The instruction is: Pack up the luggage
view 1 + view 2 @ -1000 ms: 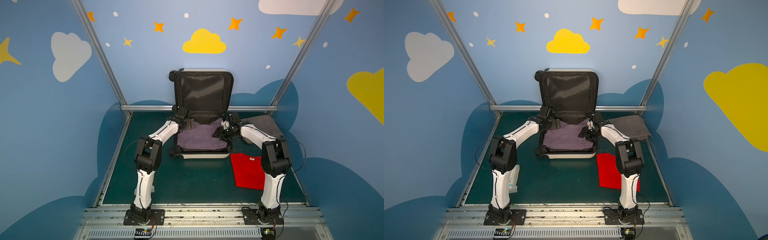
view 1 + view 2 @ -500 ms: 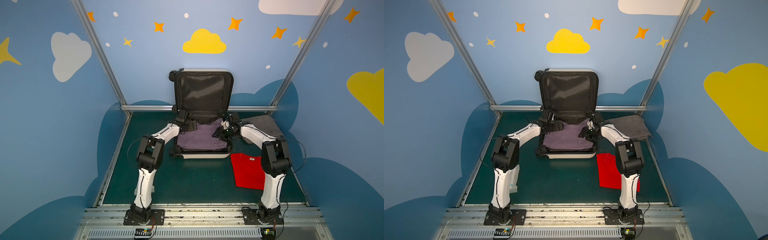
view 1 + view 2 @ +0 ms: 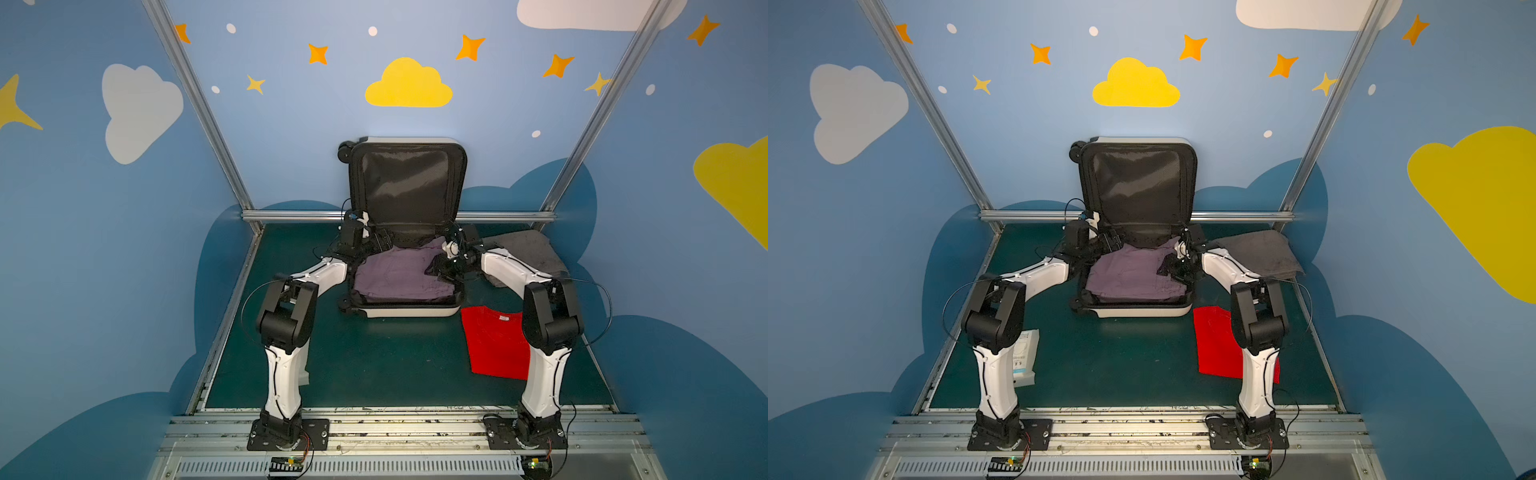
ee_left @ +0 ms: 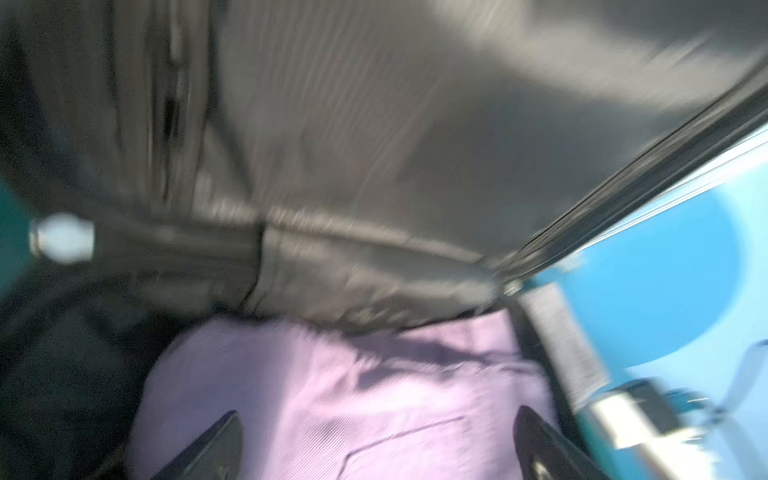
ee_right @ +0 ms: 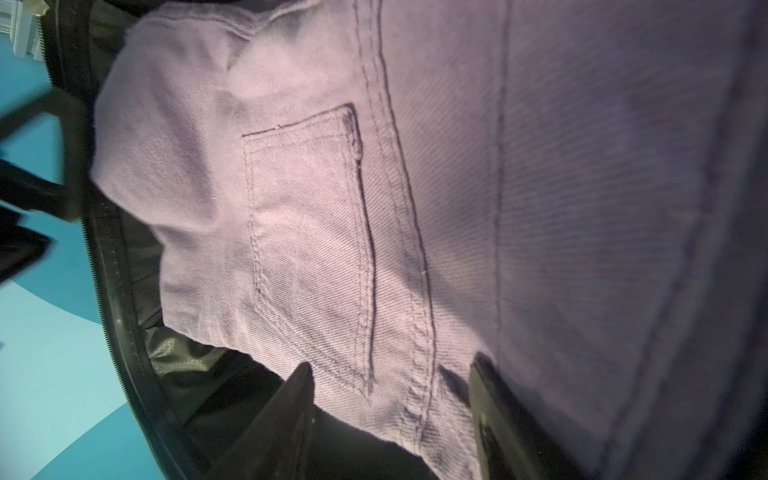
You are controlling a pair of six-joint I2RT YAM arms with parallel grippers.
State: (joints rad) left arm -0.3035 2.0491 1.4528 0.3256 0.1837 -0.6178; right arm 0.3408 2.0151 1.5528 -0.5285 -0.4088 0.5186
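Cream luggage (image 3: pixel 409 309): lies open at the back of the green counter (image 3: pixel 374 361). Its black lid (image 3: pixel 407 183) stands up against the blue wall. It has not moved since a second ago.
Purple trousers (image 3: pixel 399 276): folded inside the lower half, in the same spot as before.
Left gripper (image 4: pixel 378 415): jaws spread wide and holding nothing, at the back left corner of the luggage, over the trousers.
Left arm: its elbow sits a little further out to the left than half a second ago, and its wrist view is smeared.
Right gripper (image 5: pixel 390 361): jaws apart, low over the right side of the trousers. The cloth lies flat between the fingers and nothing looks pinched. This arm is where it was a second ago.
Red shirt (image 3: pixel 494 345): flat on the counter, near the front right corner of the luggage, partly behind the right arm. It has not moved.
Grey cloth (image 3: pixel 528 253): on the counter, right of the luggage.
White packet (image 3: pixel 1025 353): shows plainly in a top view, just behind the left arm's lower part.
Pocket (image 5: pixel 307 249): its stitches are clear only in the right wrist view.
Black lining (image 4: pixel 374 166): fills most of the left wrist view and hangs over the back edge of the trousers.
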